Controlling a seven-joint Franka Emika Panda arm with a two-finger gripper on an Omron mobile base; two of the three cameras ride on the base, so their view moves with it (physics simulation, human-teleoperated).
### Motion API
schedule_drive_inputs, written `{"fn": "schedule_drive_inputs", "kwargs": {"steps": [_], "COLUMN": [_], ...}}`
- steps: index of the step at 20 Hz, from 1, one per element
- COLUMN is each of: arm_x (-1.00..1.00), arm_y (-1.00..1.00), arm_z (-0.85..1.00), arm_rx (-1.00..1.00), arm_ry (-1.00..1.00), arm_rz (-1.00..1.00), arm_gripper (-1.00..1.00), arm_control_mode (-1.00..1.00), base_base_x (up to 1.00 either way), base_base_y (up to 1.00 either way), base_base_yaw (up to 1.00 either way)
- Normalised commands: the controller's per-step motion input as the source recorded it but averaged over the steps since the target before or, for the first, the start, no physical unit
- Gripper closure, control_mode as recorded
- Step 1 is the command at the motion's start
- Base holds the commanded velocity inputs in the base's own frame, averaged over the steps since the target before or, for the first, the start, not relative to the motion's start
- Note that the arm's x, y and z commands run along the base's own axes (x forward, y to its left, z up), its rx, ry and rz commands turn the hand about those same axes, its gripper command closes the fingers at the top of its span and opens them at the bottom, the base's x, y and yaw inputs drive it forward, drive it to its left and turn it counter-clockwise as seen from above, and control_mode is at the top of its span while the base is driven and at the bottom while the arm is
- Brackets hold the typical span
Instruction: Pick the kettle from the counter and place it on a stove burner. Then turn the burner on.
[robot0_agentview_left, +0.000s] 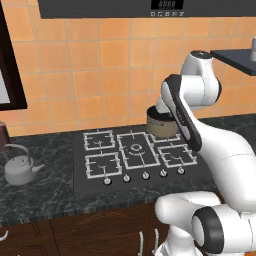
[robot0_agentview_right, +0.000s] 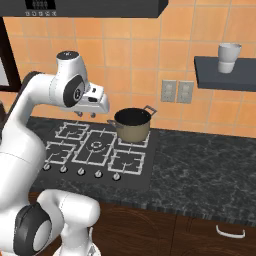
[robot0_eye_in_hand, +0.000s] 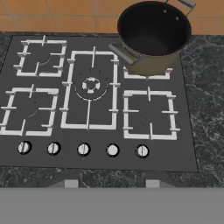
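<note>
Kettle (robot0_agentview_left: 19, 169) at far left of the left base view, upright on the dark marbled counter (robot0_agentview_left: 45, 197), well apart from the hob and untouched. Gripper (robot0_agentview_right: 86, 114) up over the back left of the hob in the right base view, fingertips pointing down, nothing between them; how far apart the jaws stand cannot be told.

Risks from here, judged only:
- Long sideways reach to the kettle; thin arched wire handle (robot0_agentview_left: 16, 149) easy to miss or to slip from a narrow pinch, tipping the kettle.
- Tan cooking pot (robot0_eye_in_hand: 153, 37) already on the upper right grate of the hand view; a carry path swung that way could knock it.
- Free burners: centre grate, lower right grate (robot0_eye_in_hand: 149, 114) and both left ones; off-centre placement could leave the kettle rocking on the wires.
- Five near-identical knobs (robot0_eye_in_hand: 83, 149) along the lower edge; wrong knob would light a burner without the kettle.
</note>
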Motion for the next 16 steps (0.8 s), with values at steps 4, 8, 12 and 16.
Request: {"fn": "schedule_drive_inputs", "kwargs": {"steps": [4,8,12,16], "arm_x": [-0.02,-0.20,-0.24,-0.04], "arm_y": [0.26,0.57,0.54,0.63], "arm_z": [-0.11,-0.26,-0.18,-0.01], "arm_rx": [-0.01,-0.03,0.00,0.02], "arm_ry": [-0.04,-0.13,-0.19,-0.15], "arm_rz": [0.00,0.00,0.09,0.19], "arm_gripper": [-1.00,-1.00,-1.00,-1.00], "arm_control_mode": [-1.00,-1.00,-1.00,-1.00], "base_base_x": [0.00,0.00,0.00,0.00], "base_base_y": [0.00,0.00,0.00,0.00], "base_base_yaw": [0.00,0.00,0.00,0.00]}}
